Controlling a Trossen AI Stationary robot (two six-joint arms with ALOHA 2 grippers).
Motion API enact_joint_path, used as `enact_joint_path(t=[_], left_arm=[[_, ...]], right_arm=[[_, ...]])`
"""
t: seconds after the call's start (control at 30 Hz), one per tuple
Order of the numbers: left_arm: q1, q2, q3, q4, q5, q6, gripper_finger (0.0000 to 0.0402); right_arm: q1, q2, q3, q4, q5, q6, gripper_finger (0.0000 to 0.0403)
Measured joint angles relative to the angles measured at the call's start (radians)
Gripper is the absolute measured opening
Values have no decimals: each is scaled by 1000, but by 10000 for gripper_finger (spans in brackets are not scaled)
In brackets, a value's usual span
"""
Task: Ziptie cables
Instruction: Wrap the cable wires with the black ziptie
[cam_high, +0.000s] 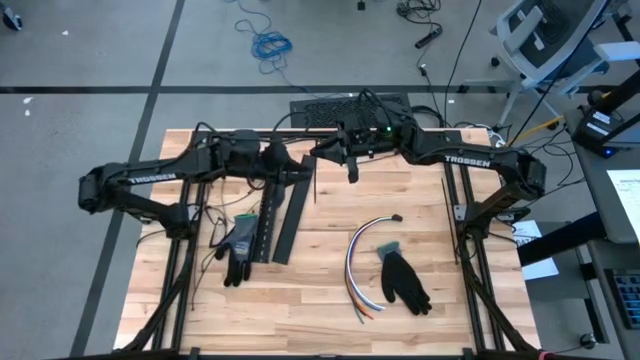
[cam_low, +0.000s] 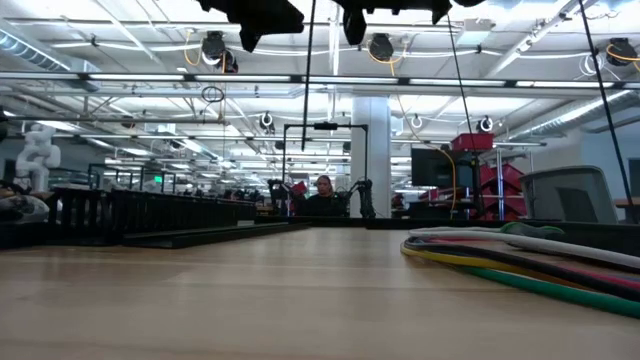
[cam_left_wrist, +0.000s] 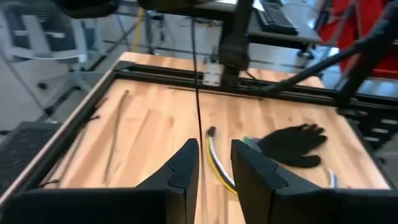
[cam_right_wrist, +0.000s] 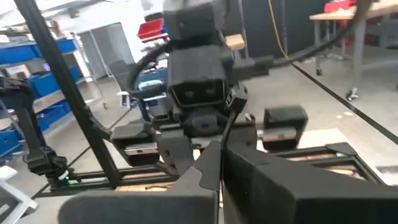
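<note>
1. Cables (cam_high: 362, 262): loose curved bundle of white, grey, orange, blue and green strands, lying flat on the wooden table (cam_high: 330, 320), right of centre. One end points toward the near edge, the other curls toward the table's middle.
2. Low view: the cables (cam_low: 520, 262) run along the right side, resting on the tabletop.
3. A black glove (cam_high: 403, 280) lies just beside the bundle on its right, touching or nearly so; cannot tell which.
4. A second black glove (cam_high: 238, 245) lies on the left part of the table, against two black strips, one slotted and one plain.
5. Left gripper (cam_high: 305, 172): held above the table's far-centre. In its wrist view the fingers (cam_left_wrist: 181, 177) stand slightly apart, with a thin black zip tie (cam_left_wrist: 198, 81) hanging in the gap; whether they grip it I cannot tell.
6. Right gripper (cam_high: 352, 160): above the far-centre too, just beside the left one, facing it. Fingers (cam_right_wrist: 205, 171) pressed together, seemingly on the thin black strand.
7. A person (cam_low: 323, 192) sits far behind the table in the room.
</note>
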Motion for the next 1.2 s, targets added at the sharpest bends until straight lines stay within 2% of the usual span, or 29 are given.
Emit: enact_joint_path(t=[0.13, 0.27, 0.47, 0.6, 0.7, 0.83, 0.97, 1.1, 1.2], left_arm=[[10, -18, 0, -14, -77, -1, 123], [23, -35, 0, 10, -128, -1, 168], [13, -6, 1, 26, -262, 0, 226], [-9, 8, 1, 89, -427, 0, 241], [-29, 29, 1, 139, -516, 1, 242], [-48, 70, 1, 182, -591, -1, 242], [-89, 106, 1, 232, -694, 0, 242], [-129, 127, 1, 291, -856, 2, 242], [-146, 128, 1, 321, -894, 7, 242]], right_arm=[[7, 0, 0, -54, 77, -37, 0], [8, 0, 0, -62, 199, -71, 0], [53, 0, 0, -46, 501, -73, 0], [106, 0, 0, -36, 708, -50, 0], [141, 0, 0, -4, 821, -44, 0], [167, 0, 0, 74, 891, -6, 0], [185, 0, 0, 74, 988, -2, 0], [190, 2, 0, 81, 1021, 8, 0], [190, 12, 0, 106, 1039, 7, 0]])
